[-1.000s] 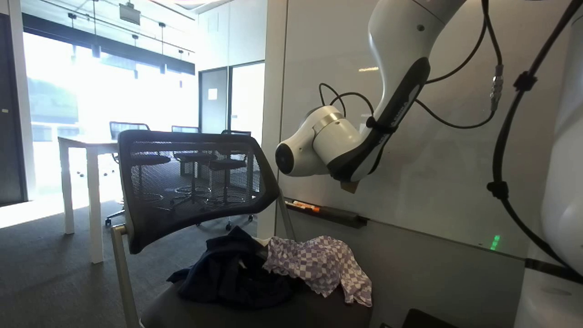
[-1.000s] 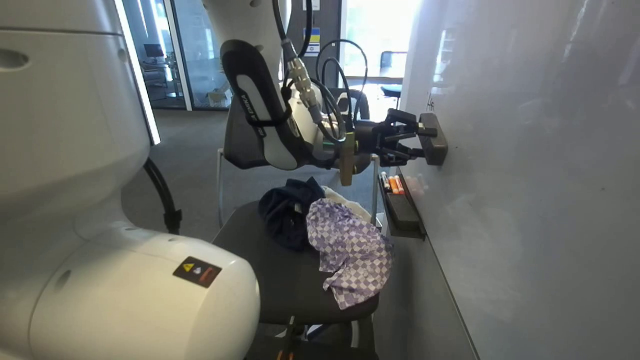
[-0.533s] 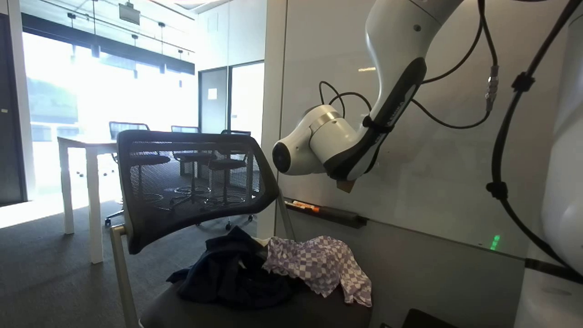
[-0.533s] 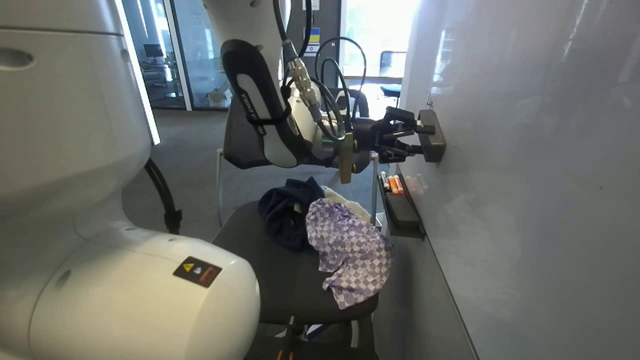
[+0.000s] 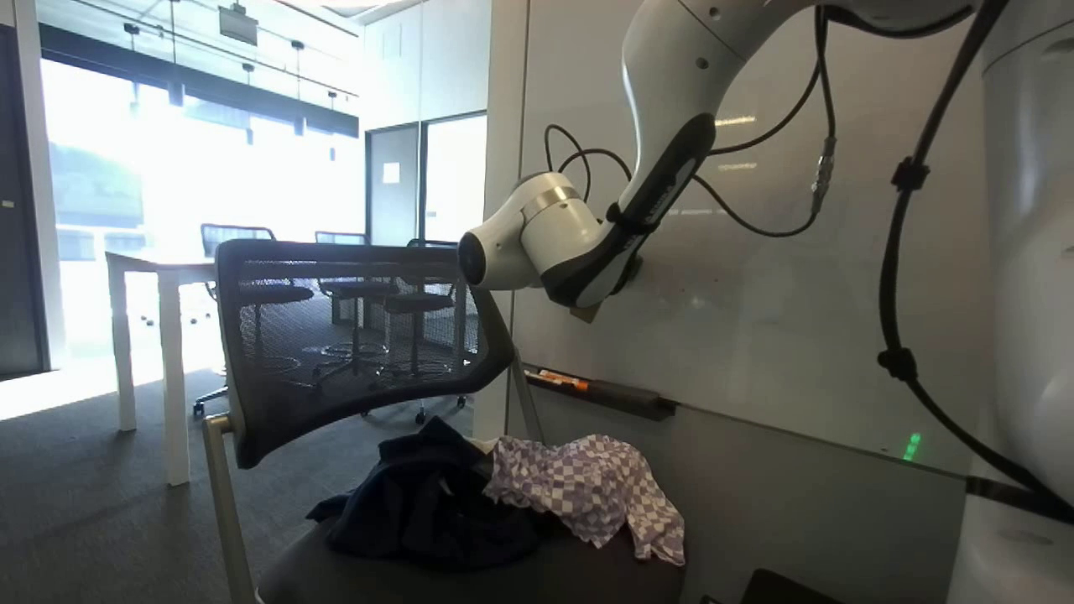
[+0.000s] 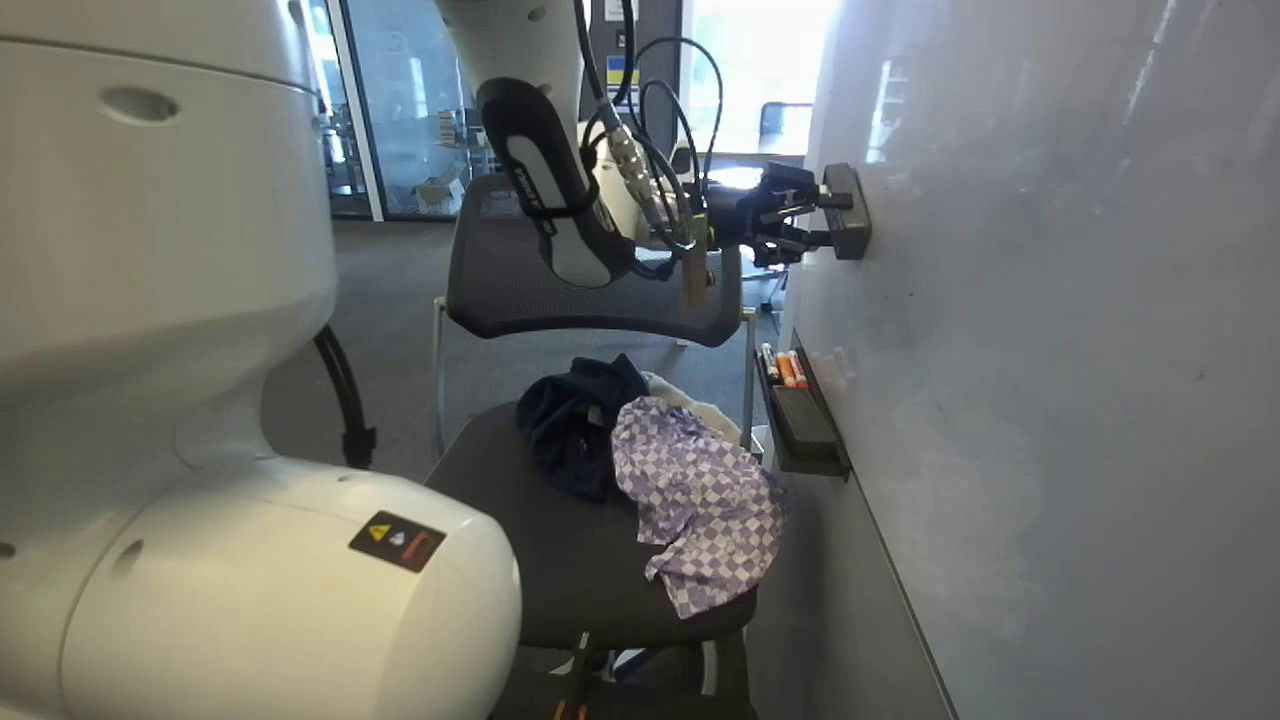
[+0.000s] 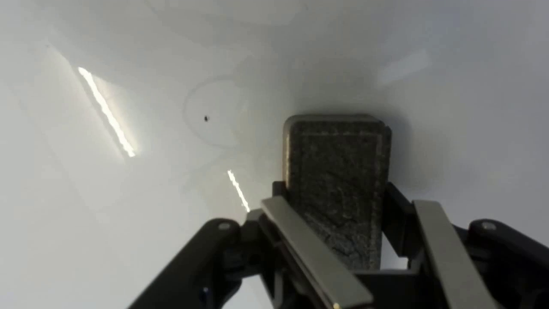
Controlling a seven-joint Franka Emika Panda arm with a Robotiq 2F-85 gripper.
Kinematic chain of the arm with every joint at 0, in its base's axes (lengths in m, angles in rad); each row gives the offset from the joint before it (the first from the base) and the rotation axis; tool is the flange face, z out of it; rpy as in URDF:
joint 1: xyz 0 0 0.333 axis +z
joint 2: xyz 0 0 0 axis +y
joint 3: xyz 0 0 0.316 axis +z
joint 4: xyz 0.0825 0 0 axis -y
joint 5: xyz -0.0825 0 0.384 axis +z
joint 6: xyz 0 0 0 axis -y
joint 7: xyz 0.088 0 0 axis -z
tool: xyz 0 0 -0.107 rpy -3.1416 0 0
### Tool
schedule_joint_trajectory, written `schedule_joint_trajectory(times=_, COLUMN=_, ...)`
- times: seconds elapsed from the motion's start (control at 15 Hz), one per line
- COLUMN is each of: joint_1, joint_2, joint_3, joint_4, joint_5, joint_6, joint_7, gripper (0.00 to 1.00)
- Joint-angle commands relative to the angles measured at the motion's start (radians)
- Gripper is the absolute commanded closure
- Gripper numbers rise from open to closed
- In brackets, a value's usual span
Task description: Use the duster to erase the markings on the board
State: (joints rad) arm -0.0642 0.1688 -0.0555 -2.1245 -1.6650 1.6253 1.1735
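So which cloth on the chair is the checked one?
The purple-and-white cloth, nearer the board than the navy cloth. Neither the navy nor the partly hidden cream cloth shows any checks.

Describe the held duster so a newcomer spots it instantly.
Find the large whiteboard; the robot's fingers point at it. Clamped between them is the duster, a dark, rectangular, round-cornered block. The similar dark item lies lower, in the tray with the markers; only this one is gripped.

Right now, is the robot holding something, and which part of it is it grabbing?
Yes: the gripper holds the duster, pinched between its two long sides.
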Motion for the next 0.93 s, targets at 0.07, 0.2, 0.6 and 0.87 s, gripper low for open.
schedule_joint_trajectory(times=0.07, joint_1=-0.022, joint_2=0.096, joint_3=-0.019, joint_4=0.169, joint_5=0.004, joint_6=-0.067, joint_7=-0.054, gripper=0.71)
schedule_joint_trajectory(times=0.2, joint_1=-0.030, joint_2=0.090, joint_3=-0.023, joint_4=0.172, joint_5=0.045, joint_6=-0.085, joint_7=-0.055, gripper=0.71)
schedule_joint_trajectory(times=0.6, joint_1=-0.040, joint_2=0.034, joint_3=-0.031, joint_4=0.116, joint_5=0.101, joint_6=-0.105, joint_7=-0.052, gripper=0.71)
schedule_joint_trajectory(times=0.87, joint_1=-0.050, joint_2=0.025, joint_3=-0.035, joint_4=0.071, joint_5=0.148, joint_6=-0.084, joint_7=-0.070, gripper=0.71)
